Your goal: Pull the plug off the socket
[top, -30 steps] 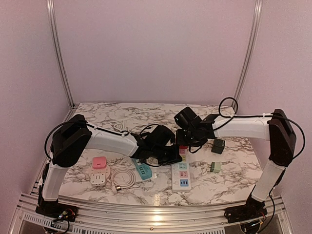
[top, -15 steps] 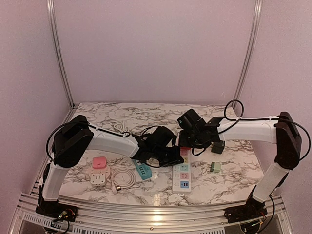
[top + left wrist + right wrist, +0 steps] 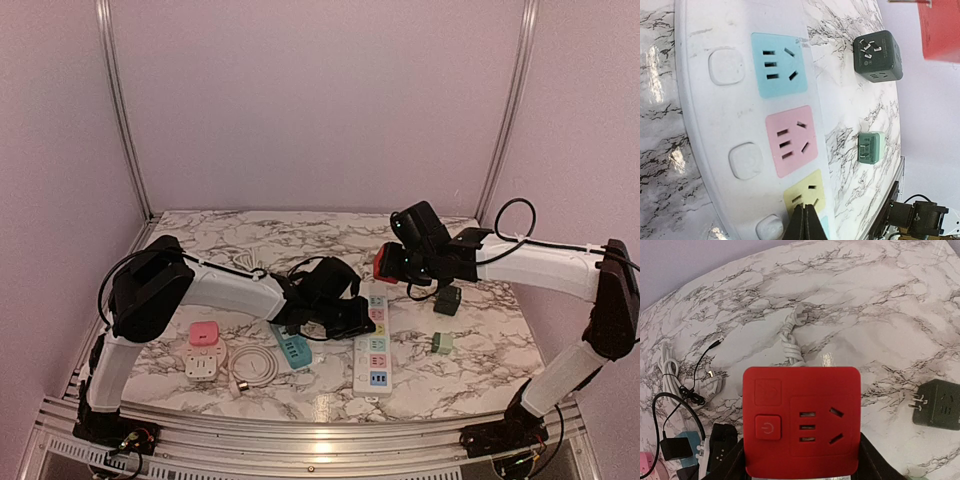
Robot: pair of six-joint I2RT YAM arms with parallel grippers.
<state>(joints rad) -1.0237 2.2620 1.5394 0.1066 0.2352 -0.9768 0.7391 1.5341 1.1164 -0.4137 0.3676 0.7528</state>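
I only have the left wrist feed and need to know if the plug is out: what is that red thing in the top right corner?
Observer: A red socket cube, clamped in the right pincer and held in the air over the far end of the white power strip.
Operator: Is anything plugged into the strip?
Observer: From above, nothing stands in the sockets I can see.
Operator: What lies left of the strip, outside my frame?
Observer: A teal adapter, a pink-topped socket block and a coiled white cable.
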